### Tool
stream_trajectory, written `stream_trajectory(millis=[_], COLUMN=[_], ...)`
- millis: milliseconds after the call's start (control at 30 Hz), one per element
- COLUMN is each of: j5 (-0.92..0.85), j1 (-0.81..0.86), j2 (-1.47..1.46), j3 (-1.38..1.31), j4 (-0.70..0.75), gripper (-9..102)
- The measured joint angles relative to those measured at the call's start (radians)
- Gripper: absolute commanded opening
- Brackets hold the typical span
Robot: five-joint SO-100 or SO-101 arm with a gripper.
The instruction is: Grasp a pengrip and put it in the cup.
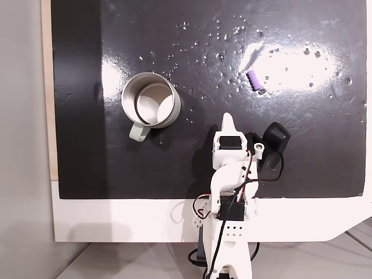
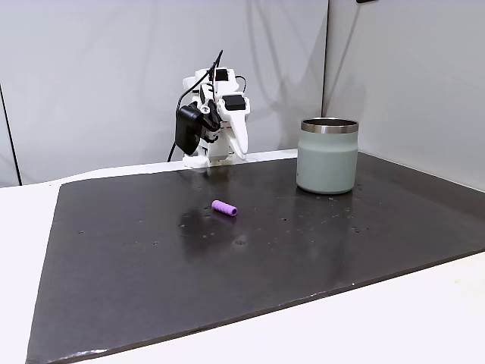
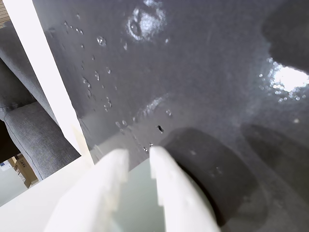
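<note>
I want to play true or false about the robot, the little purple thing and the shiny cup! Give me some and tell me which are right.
1. The purple pengrip lies on the black mat. True.
2. The pengrip is inside the cup. False: it lies on the mat, well apart from the cup.
3. The claw is holding the pengrip. False: in the wrist view nothing sits between its white fingers, and the pengrip lies far from it.
4. The cup stands upright. True.
5. The cup has a red handle. False: its handle is pale grey-green.
</note>
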Motion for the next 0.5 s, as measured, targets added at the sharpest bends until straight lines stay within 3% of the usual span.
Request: stream_trajectory(millis=[500], j5=[-0.066], j1=[-0.005], j2=[0.000], j3=[0.000], j4=[0.003], gripper=[0])
